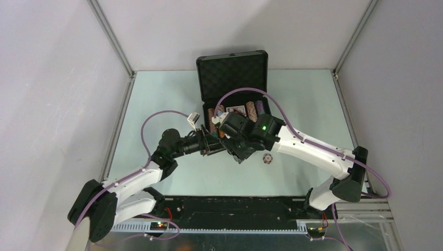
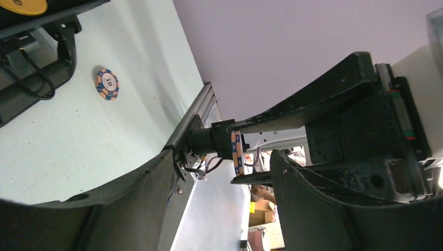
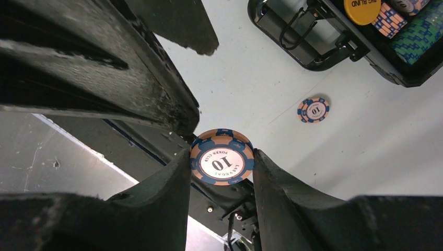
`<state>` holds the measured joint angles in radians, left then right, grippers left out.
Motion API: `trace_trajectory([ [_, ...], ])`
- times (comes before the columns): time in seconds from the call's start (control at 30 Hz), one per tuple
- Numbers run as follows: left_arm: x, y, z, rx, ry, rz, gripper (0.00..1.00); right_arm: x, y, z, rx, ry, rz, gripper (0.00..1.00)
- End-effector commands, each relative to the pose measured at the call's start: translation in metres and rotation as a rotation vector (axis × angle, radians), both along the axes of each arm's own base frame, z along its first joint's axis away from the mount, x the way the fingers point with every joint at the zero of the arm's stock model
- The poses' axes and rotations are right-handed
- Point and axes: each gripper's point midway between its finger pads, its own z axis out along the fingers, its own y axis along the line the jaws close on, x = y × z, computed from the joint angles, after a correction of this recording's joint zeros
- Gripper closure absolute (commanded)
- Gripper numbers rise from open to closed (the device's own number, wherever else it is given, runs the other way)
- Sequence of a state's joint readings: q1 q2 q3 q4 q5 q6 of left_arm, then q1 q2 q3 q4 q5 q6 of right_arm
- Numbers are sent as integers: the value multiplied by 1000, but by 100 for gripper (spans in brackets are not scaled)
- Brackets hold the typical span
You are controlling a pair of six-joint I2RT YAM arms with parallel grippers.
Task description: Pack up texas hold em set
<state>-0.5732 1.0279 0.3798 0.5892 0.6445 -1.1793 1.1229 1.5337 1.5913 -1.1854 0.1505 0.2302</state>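
My right tool (image 3: pixel 221 157) pinches a poker chip (image 3: pixel 222 166) by its rim, right between the fingertips. My left tool (image 2: pixel 220 159) is spread, facing it. A second chip (image 3: pixel 313 110) lies on the surface (image 3: pixel 365 151) beyond the right tool, near the open case (image 1: pixel 232 73).

Black briefcase (image 1: pixel 232 70) was propped open, chip rows (image 1: pixel 253 110) stowed inside; a loose chip (image 1: pixel 267 158) was found flat on the table nearby, a second chip (image 3: pixel 222 164) was pinched in the right gripper (image 3: pixel 221 153).

bright even light, blurred near edges
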Motion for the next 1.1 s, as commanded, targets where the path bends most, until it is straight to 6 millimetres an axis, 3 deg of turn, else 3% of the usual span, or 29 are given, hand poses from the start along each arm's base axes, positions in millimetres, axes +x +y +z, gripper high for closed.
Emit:
trace_trajectory([
  [0.0,-10,-8,16,-91,-41,-66,28,4,6,15,29,-37,26,100],
  [0.27,-18,-13,22,-140,-33,-141,29,1,2,17,18,-38,59,100],
  [0.83,-38,-25,13,-196,8,-258,32,-3,-2,25,35,-52,112,100],
  [1.07,-47,-32,21,-225,-1,-304,35,-7,2,23,36,-53,149,100],
])
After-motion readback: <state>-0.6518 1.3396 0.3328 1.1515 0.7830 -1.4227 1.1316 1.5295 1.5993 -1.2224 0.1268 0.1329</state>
